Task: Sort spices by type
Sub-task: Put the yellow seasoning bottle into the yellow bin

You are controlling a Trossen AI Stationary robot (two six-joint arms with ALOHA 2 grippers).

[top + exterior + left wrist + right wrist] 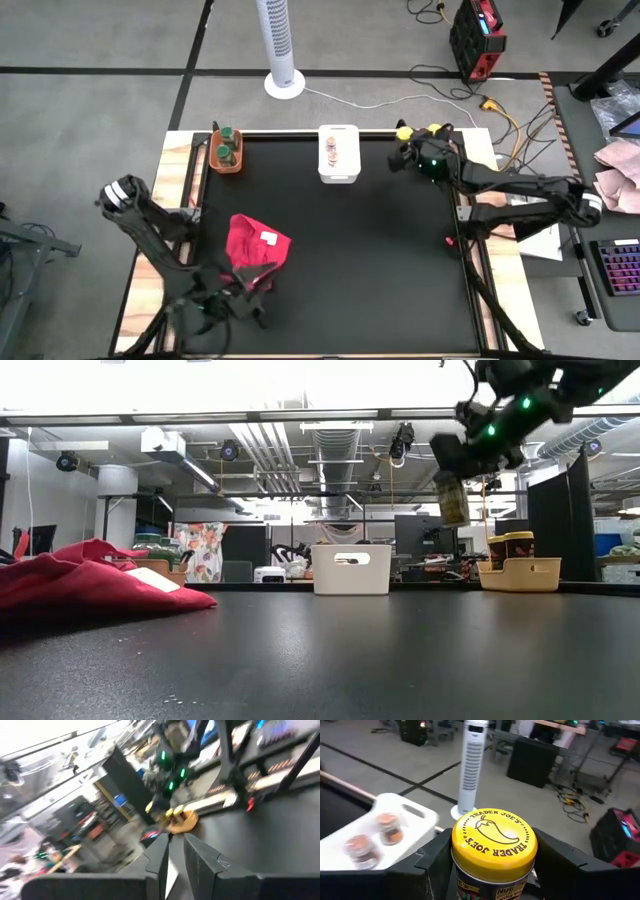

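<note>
Two dark arms work over the black table. Near its front left corner the left gripper hovers with fingers pressed nearly together, holding nothing, just beside a crumpled red cloth. Along the far edge stand an orange bin with green-lidded jars, a white bin with pink-lidded jars, and, raised at the far right corner, the right gripper pinching a yellow-lidded spice jar.

Along the table's far edge: a bin with jars at left, a bin with two jars in the middle, a third bin at right. Cloth near the front left. Right gripper above the far right corner, holding a jar aloft; left gripper by the cloth.
</note>
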